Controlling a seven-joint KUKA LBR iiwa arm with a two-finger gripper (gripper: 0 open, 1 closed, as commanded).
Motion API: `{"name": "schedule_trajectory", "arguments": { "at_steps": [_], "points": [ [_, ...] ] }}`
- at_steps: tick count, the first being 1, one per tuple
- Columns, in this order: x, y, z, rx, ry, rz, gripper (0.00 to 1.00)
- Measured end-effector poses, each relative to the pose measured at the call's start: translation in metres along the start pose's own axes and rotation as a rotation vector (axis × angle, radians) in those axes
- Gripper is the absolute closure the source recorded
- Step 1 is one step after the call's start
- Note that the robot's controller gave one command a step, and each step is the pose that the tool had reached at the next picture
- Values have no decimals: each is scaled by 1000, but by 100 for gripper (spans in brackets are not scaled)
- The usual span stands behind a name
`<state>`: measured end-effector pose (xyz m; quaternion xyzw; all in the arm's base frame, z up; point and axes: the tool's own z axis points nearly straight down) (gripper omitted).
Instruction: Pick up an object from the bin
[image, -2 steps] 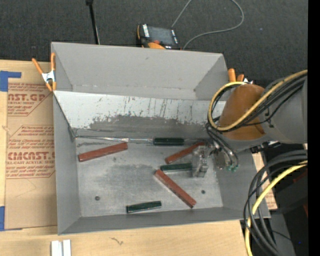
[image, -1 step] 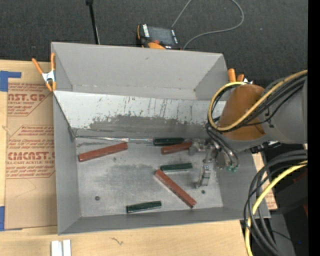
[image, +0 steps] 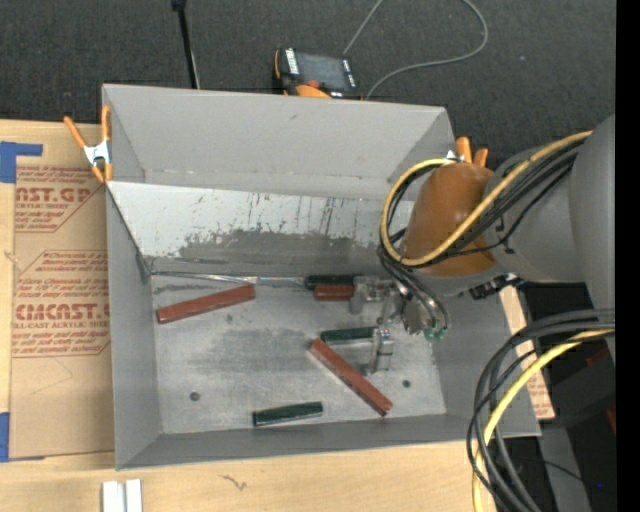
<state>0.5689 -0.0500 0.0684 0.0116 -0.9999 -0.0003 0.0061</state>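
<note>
My gripper (image: 384, 352) hangs low over the right half of the bin floor. Its tip is at the right end of a short dark green stick (image: 344, 335) and just above a red-brown flat bar (image: 350, 377) that runs diagonally toward the front right. I cannot tell whether it touches either one. Just behind the gripper, against the back slope, lies a dark green and brown stick (image: 330, 288).
A second red-brown bar (image: 205, 302) lies at the left of the bin floor. Another dark green stick (image: 287, 413) rests near the front wall. The arm with its orange cover and cables reaches in over the right rim.
</note>
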Motion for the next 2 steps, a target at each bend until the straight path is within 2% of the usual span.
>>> {"name": "schedule_trajectory", "arguments": {
  "at_steps": [1, 2],
  "points": [
    [-3, -1, -2, 1, -14, 3, 100],
    [11, 2, -143, 2, -23, -13, 100]
  ]
}}
